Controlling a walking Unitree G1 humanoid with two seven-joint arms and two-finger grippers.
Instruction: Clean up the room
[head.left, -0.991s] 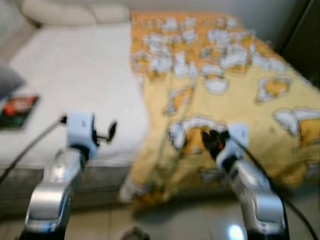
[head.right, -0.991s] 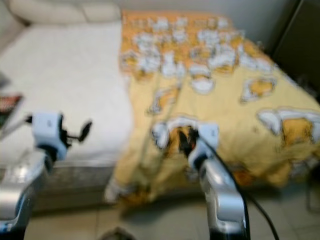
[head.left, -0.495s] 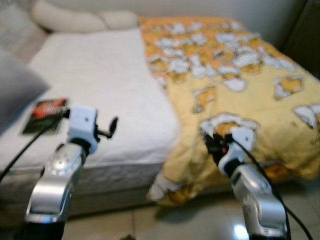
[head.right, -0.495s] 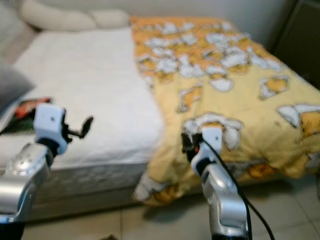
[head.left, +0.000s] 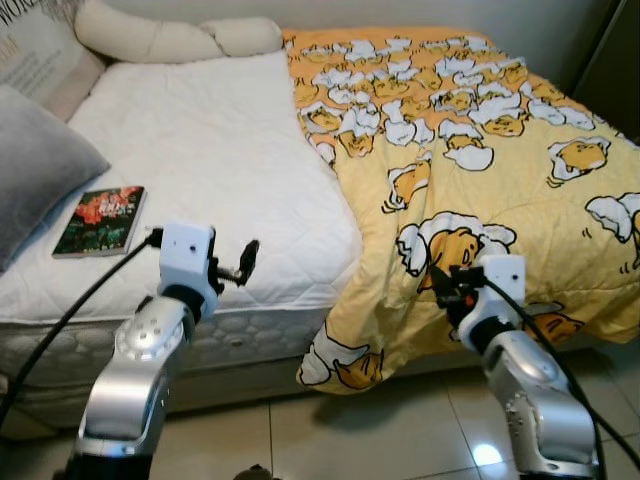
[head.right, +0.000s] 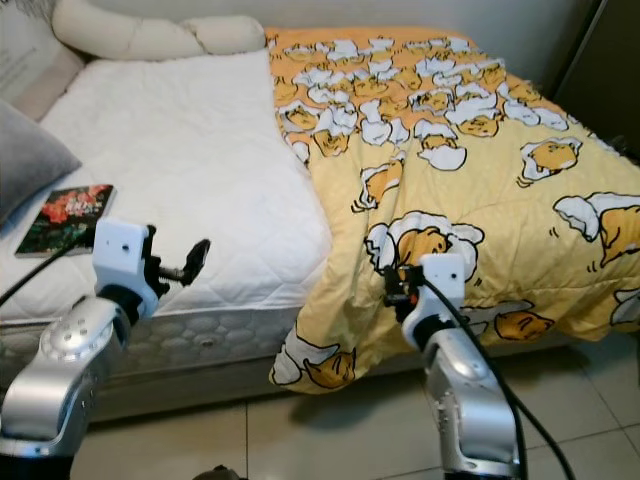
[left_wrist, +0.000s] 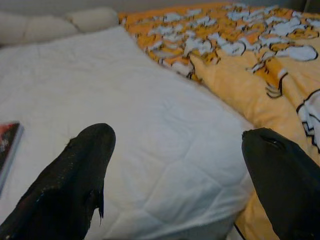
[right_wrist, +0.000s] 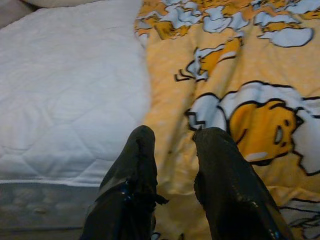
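A yellow duvet with cartoon egg prints (head.left: 480, 150) covers the right half of the bed and hangs over its foot edge. The white quilted mattress (head.left: 200, 150) lies bare on the left half. A book with a red and green cover (head.left: 100, 220) rests flat near the mattress's left edge. My left gripper (head.left: 243, 262) hovers open above the foot edge of the mattress, fingers wide apart (left_wrist: 85, 165). My right gripper (head.left: 447, 285) is held in front of the hanging duvet edge, its fingers (right_wrist: 140, 160) close together with nothing between them.
A grey cushion (head.left: 35, 175) lies at the bed's left side. A long cream bolster (head.left: 170, 38) lies across the head end. Beige floor tiles (head.left: 380, 430) run along the bed's foot. A dark cabinet (head.left: 615, 60) stands at the far right.
The view has swung and the blur has cleared, so the bed now sits further right in the picture. Both arms keep about the same pose.
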